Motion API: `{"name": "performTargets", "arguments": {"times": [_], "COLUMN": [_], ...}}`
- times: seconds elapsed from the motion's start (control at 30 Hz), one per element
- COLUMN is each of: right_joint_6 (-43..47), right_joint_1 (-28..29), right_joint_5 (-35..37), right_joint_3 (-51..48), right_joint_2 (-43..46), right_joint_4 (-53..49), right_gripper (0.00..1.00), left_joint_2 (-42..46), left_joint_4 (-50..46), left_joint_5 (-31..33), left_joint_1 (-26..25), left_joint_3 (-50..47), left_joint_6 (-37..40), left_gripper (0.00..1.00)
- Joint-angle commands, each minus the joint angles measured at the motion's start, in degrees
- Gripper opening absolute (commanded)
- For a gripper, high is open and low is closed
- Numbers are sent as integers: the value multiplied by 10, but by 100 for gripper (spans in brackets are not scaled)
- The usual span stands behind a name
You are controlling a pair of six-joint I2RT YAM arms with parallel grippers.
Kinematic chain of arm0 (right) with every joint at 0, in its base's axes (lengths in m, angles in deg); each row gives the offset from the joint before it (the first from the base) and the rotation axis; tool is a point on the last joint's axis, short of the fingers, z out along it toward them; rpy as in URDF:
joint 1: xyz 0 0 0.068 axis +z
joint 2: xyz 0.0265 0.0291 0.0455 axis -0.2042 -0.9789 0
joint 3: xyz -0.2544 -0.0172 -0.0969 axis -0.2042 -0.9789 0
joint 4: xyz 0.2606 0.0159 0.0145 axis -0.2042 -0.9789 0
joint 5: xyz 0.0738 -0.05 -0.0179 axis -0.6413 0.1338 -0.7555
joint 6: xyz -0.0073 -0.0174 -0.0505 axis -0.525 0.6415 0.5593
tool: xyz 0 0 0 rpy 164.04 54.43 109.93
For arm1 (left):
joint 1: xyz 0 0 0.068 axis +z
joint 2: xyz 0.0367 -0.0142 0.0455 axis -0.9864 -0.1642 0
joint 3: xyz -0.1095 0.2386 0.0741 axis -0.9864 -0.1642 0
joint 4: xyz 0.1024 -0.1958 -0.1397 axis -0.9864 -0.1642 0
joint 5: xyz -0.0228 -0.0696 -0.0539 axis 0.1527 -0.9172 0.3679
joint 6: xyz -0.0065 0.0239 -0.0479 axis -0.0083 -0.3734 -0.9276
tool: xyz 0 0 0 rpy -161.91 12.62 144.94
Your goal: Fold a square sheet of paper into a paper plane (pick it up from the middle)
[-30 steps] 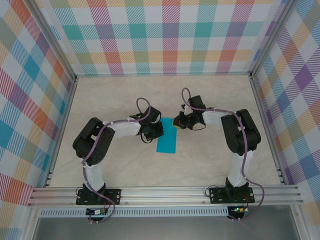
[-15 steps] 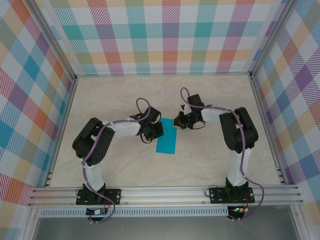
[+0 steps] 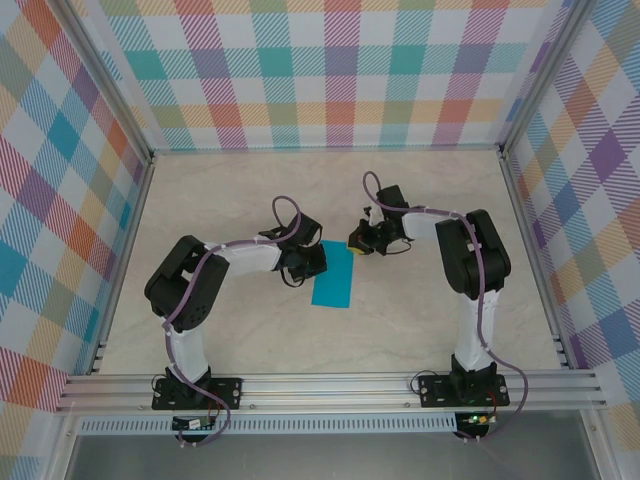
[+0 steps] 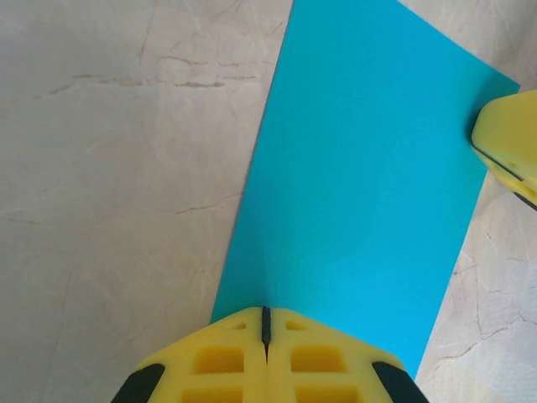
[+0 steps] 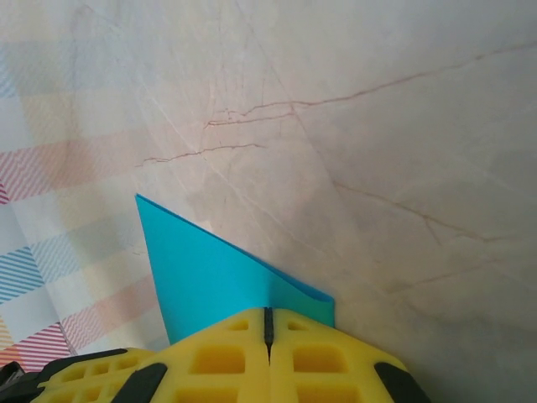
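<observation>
The left gripper (image 3: 308, 263) is seen near the middle of the table (image 3: 200, 200), at the left side of the paper (image 3: 335, 280). In the left wrist view its jaws are pressed fully together, with no gap between them, and the tips (image 4: 265, 315) are placed at the left long edge of the paper (image 4: 361, 176), away from the corners. Whether the edge is pinched or only pressed down cannot be told.

The paper is lying about at the centre of the table as a teal rectangle, folded to half the width of a square. Its long sides run from near to far with a small tilt. In the left wrist view it is lying flat on the table.

At the far right corner of the paper the right gripper (image 3: 360, 242) is found. Its jaws are fully closed too, and the paper (image 5: 201, 269) reaches up to the tips (image 5: 268, 312), where a second layer is seen at the corner. A sure hold cannot be confirmed.
</observation>
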Motion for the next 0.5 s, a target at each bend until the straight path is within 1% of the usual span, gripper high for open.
{"name": "performTargets", "arguments": {"times": [0.0,0.17,0.3,0.47], "right_joint_6": [7,23,18,15], "right_joint_1": [0,-3,-13,-17], "right_joint_5": [9,19,-4,-10], "right_joint_3": [2,45,65,76], "right_joint_2": [-10,12,12,-10], "right_joint_4": [-21,-68,-66,-64], "right_gripper": [3,3,4,3], "left_joint_2": [-5,-6,-5,-3], "left_joint_4": [-62,-64,-63,-62], "left_joint_5": [8,8,8,7], "left_joint_1": [-9,-9,-9,-9], "left_joint_3": [-15,-16,-16,-18], "left_joint_6": [10,11,11,10], "left_gripper": [0,0,0,0]}}
